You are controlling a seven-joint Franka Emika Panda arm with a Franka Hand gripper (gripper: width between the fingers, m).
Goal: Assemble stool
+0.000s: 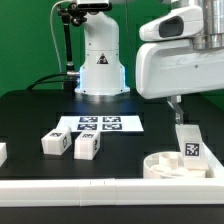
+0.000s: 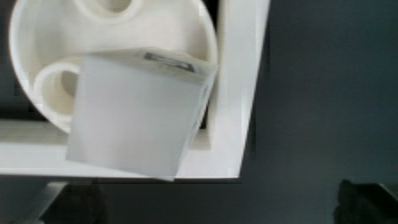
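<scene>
Wide black table [image 1: 30, 115], and the round seat [image 1: 158, 166] sits at the exterior view's right, tucked against the front rail [image 1: 80, 190]. One leg [image 1: 188, 146] stands upright in the seat. It looks planted, though how firmly I can't tell. A second leg [image 1: 53, 143] and third leg [image 1: 87, 146] lie loose near the marker board [image 1: 100, 124]. What looks like a white block [image 1: 2, 152] is cut off at the left edge. The gripper [image 1: 178, 114] hangs just above the standing leg, jaws spread wide, grasping nothing. Early days: one in, two to go.
</scene>
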